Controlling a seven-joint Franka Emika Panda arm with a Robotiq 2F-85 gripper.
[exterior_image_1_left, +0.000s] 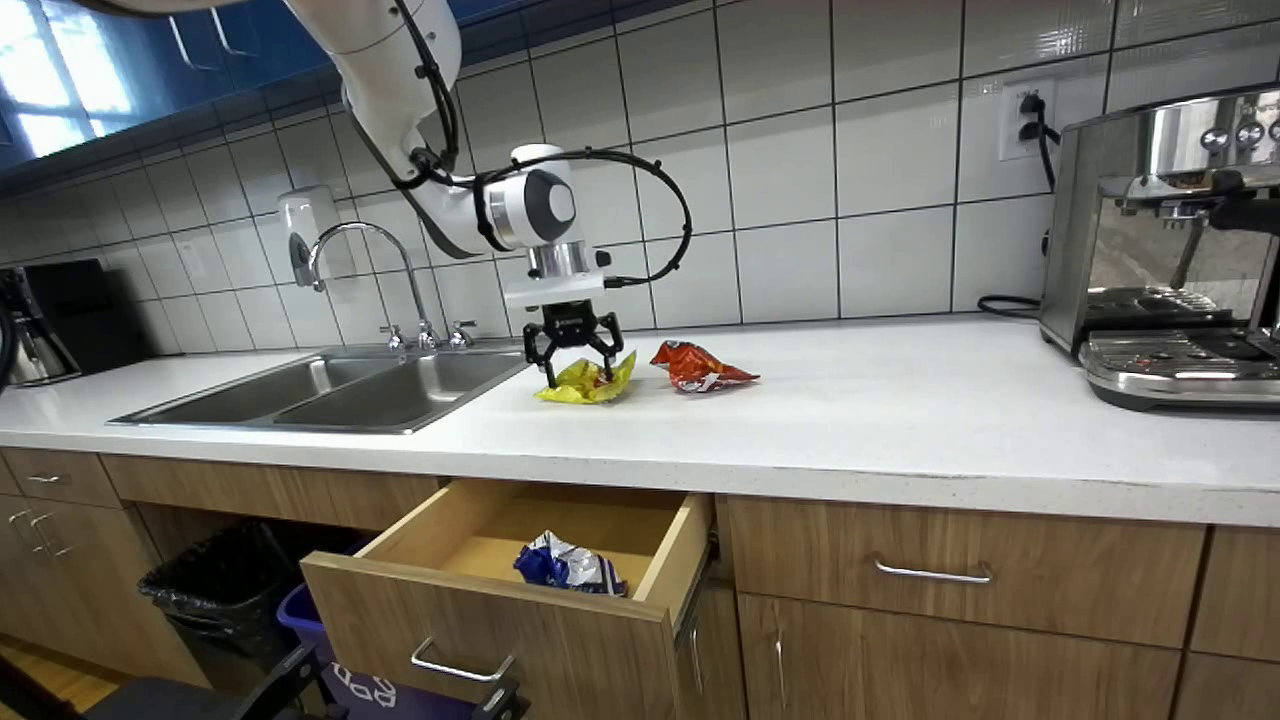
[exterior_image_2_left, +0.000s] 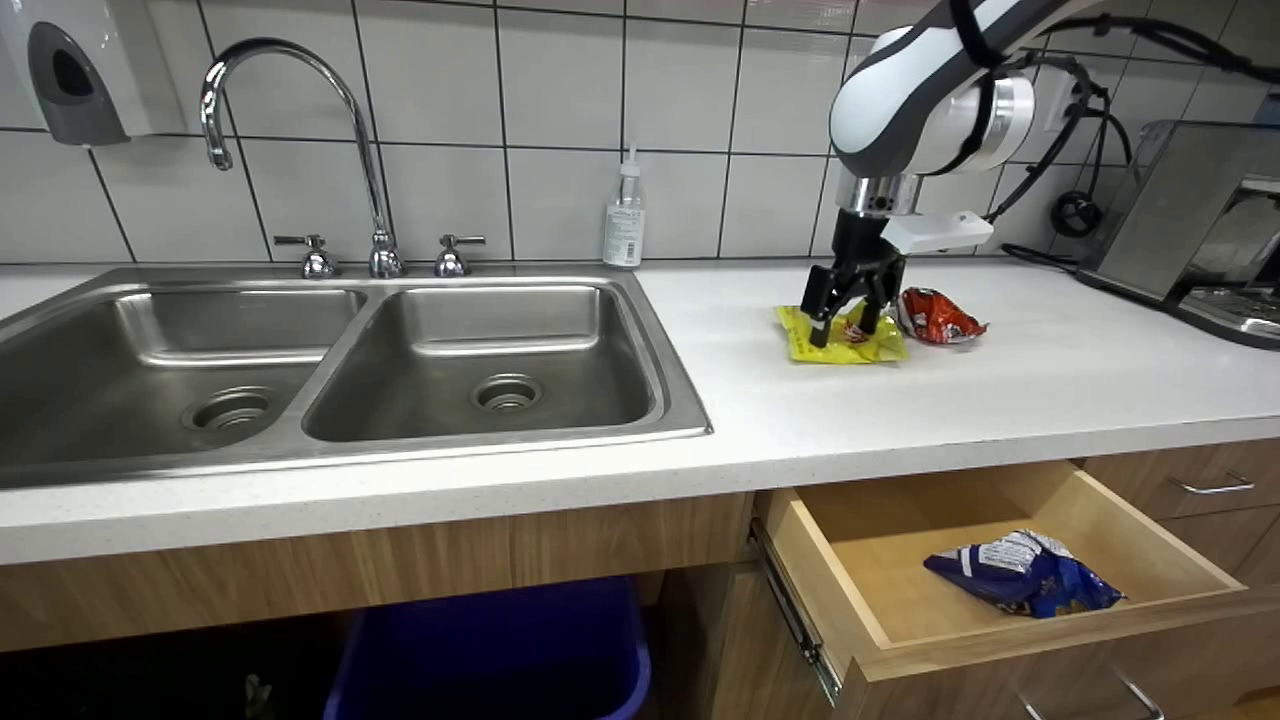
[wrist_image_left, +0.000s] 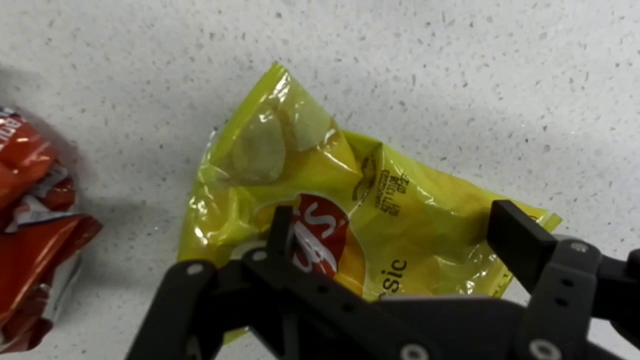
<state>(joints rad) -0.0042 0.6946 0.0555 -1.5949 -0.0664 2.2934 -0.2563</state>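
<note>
My gripper (exterior_image_1_left: 579, 378) is open, pointing down over a yellow chip bag (exterior_image_1_left: 588, 394) on the white counter. In the wrist view, the gripper (wrist_image_left: 392, 215) has one finger over the red logo and the other near the bag's end seam. The yellow bag (wrist_image_left: 425, 225) lies between and under the fingers; whether the fingertips touch it I cannot tell. In an exterior view the gripper (exterior_image_2_left: 844, 332) also stands over the yellow bag (exterior_image_2_left: 800, 345). A crumpled red bag (exterior_image_1_left: 700, 367) lies beside it, also in the wrist view (wrist_image_left: 25, 270). A blue bag (exterior_image_2_left: 1030, 575) lies in an open drawer (exterior_image_2_left: 890, 540).
A double steel sink (exterior_image_2_left: 690, 415) with a faucet (exterior_image_2_left: 385, 255) is beside the bags. A clear pump bottle (exterior_image_2_left: 625, 225) stands at the tiled wall. A coffee machine (exterior_image_1_left: 1160, 340) stands farther along the counter. The drawer (exterior_image_1_left: 490, 610) juts out below the counter, near bins (exterior_image_1_left: 230, 590).
</note>
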